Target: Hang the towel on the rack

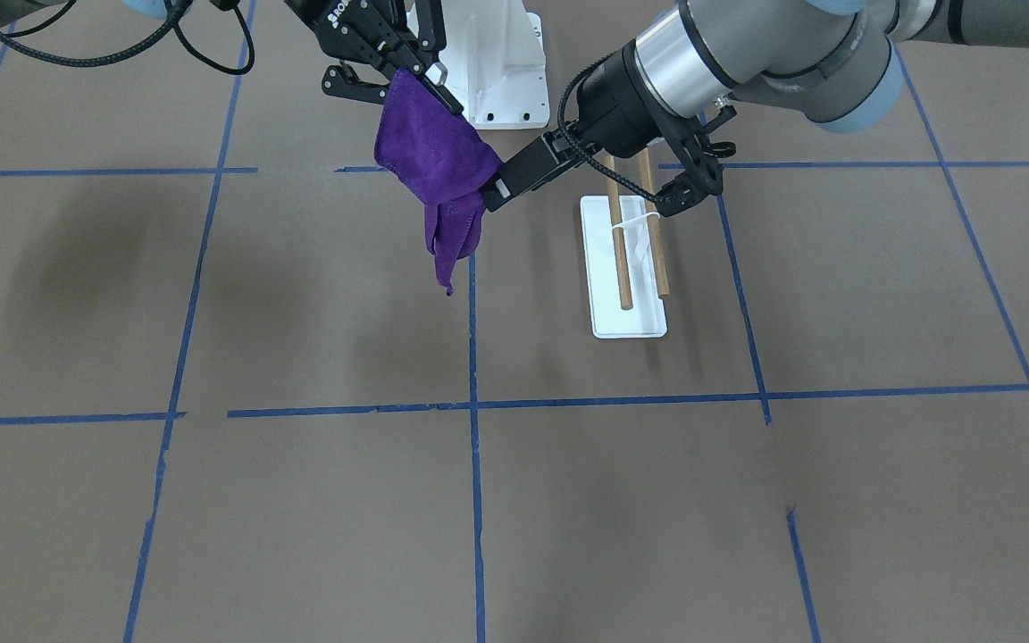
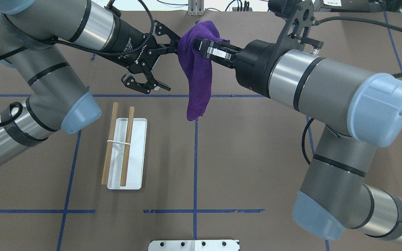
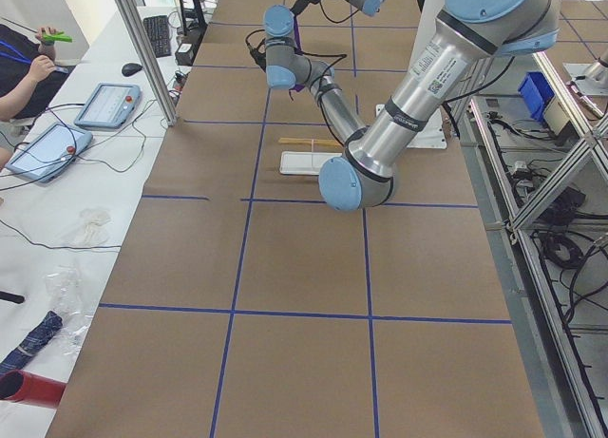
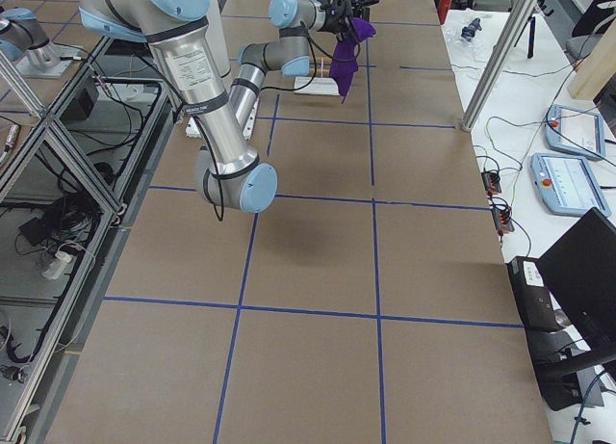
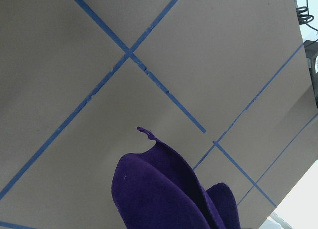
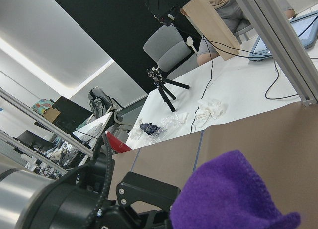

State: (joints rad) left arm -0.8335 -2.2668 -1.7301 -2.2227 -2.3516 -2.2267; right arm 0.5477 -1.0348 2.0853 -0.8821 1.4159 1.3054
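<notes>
A purple towel (image 2: 197, 76) hangs in the air over the far middle of the table; it also shows in the front view (image 1: 434, 152), the left wrist view (image 5: 159, 199) and the right wrist view (image 6: 233, 194). My right gripper (image 2: 198, 47) is shut on the towel's top (image 1: 430, 85). My left gripper (image 2: 170, 64) is open wide, with one finger (image 1: 514, 179) touching the towel's side and the other spread away. The rack (image 2: 138, 153), a white base with two wooden rods, stands on the table below my left arm, to the towel's left in the overhead view (image 1: 631, 321).
The white robot base mount (image 1: 497, 62) stands behind the towel. Blue tape lines cross the brown table (image 2: 257, 157). Side benches with tablets (image 4: 568, 179) and cables flank the table.
</notes>
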